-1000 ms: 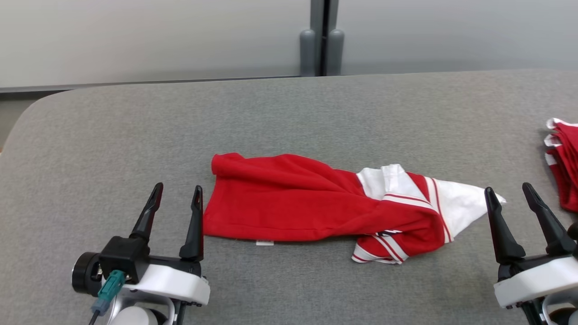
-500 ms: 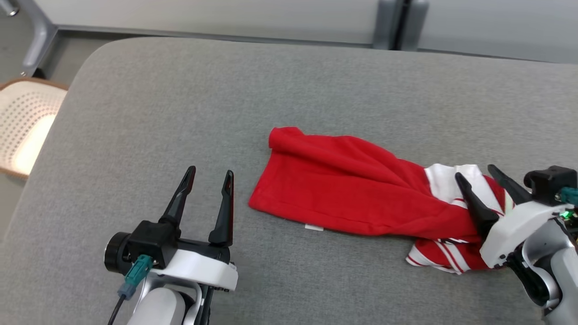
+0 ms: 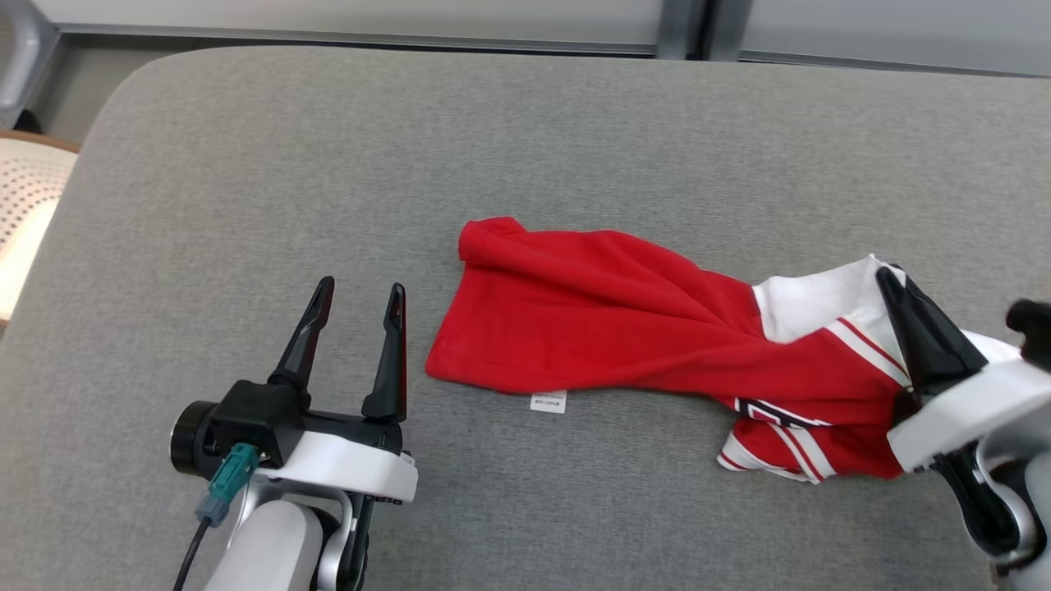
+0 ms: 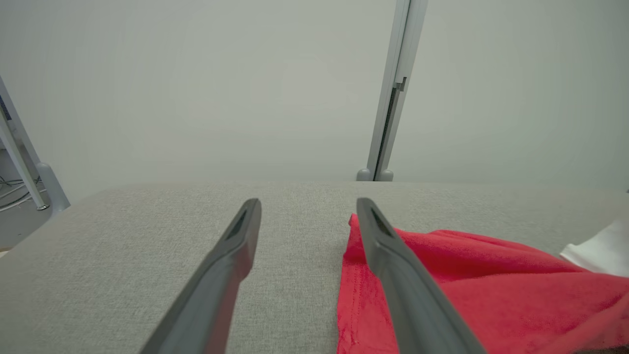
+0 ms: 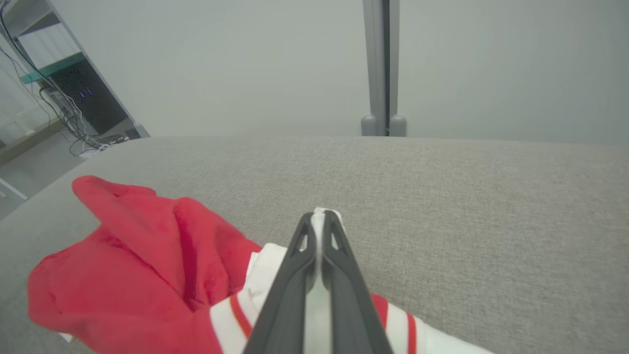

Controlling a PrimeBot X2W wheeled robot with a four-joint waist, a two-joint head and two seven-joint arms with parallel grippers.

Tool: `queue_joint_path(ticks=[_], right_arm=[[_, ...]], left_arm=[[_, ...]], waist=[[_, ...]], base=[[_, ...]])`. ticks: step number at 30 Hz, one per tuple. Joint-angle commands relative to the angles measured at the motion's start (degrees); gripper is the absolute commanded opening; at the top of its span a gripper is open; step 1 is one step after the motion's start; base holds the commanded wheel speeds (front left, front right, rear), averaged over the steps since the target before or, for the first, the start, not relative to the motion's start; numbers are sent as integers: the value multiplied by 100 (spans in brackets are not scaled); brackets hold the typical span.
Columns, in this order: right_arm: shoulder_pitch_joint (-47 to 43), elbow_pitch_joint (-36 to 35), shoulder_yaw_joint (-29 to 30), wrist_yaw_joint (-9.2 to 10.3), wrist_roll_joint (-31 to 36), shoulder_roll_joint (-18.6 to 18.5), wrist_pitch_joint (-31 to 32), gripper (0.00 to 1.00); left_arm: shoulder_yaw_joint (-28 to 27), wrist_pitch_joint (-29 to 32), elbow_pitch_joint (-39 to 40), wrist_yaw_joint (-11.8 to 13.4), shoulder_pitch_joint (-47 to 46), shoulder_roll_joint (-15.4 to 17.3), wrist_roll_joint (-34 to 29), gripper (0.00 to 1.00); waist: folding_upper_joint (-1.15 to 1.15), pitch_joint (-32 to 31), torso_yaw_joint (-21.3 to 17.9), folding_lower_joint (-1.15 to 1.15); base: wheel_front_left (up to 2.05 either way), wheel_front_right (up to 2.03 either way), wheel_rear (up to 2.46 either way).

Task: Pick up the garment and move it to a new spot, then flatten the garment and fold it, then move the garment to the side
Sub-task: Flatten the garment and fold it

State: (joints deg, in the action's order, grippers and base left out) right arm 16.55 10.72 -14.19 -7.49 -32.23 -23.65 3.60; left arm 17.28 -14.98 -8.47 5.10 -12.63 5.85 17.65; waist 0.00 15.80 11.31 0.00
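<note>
Right gripper (image 3: 885, 277): clenched on the white end of the garment (image 3: 608, 328).
Left gripper (image 3: 363, 287): spread, empty, held just beside the garment's red hem.

The tabletop (image 3: 246, 164) is being overlooked from the head camera and skimmed low from both wrists toward the wall (image 4: 196, 73); the garment (image 3: 616, 328) is being shared.

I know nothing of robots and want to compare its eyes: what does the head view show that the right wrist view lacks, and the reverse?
Head view adds: the left hand, open, beside the red end of the garment, and a pale basket at the left edge. Right wrist view adds: a dark shelf with cables. Both share: the grey table, the garment, and the right hand shut on its white end.
</note>
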Motion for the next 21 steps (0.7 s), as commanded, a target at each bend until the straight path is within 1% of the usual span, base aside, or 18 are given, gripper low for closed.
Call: queue_joint_path(ticks=[1, 4, 7, 8, 10, 12, 13, 14, 15, 16, 18, 21], right_arm=[[-281, -200, 221, 0, -55, 112, -162, 0], [-777, -547, 613, 0, -140, 403, -411, 0], [-1313, -802, 962, 0, -489, 859, -601, 0], [-1466, -838, 1058, 0, -549, 953, -647, 0], [-1735, -802, 1144, 0, -777, 1210, -702, 0], [-1926, -668, 1192, 0, -801, 1297, -737, 0], [-1975, -612, 1181, 0, -943, 1419, -759, 0], [-2008, -554, 1156, 0, -1045, 1496, -764, 16], [-2053, -469, 1150, 0, -956, 1430, -776, 47], [-2059, -422, 1143, 0, -955, 1418, -819, 100], [-2023, -399, 1116, -1, -933, 1425, -930, 100], [-1934, -502, 1149, -1, -693, 1269, -1143, 100]], left_arm=[[-51, -24, 35, -20, -79, 29, -51, 100], [-80, -25, 56, -49, -54, 52, -74, 100], [-110, -25, 56, -47, -54, 83, -100, 100], [-123, -26, 61, -46, -50, 97, -107, 100], [-119, -26, 58, -59, -59, 102, -112, 100], [-118, -26, 49, -79, -77, 120, -119, 100], [-118, -26, 41, -81, -79, 127, -120, 100], [-125, -26, 37, -78, -80, 135, -119, 100], [-124, -26, 35, -79, -84, 139, -118, 100], [-130, -25, 30, -80, -82, 152, -115, 100], [-139, -26, 33, -72, -65, 170, -107, 100], [-157, -26, 44, -48, -18, 199, -89, 100]], waist=[[0, -1, -156, 0], [0, 4, -311, 0], [0, 9, -446, 0], [0, 15, -493, 0], [0, 24, -558, 0], [0, 28, -607, 0], [0, 25, -632, 0], [0, 22, -656, 0], [0, 22, -669, 0], [0, 17, -685, 0], [0, 3, -720, 0], [0, -27, -762, 0]], base=[[0, 0, 0], [0, 0, 0], [0, 0, 0], [0, 0, 0], [0, 0, 0], [0, 0, 0], [0, 0, 0], [0, 0, 0], [0, 0, 0], [0, 0, 0], [0, 0, 0], [0, 0, 0]])
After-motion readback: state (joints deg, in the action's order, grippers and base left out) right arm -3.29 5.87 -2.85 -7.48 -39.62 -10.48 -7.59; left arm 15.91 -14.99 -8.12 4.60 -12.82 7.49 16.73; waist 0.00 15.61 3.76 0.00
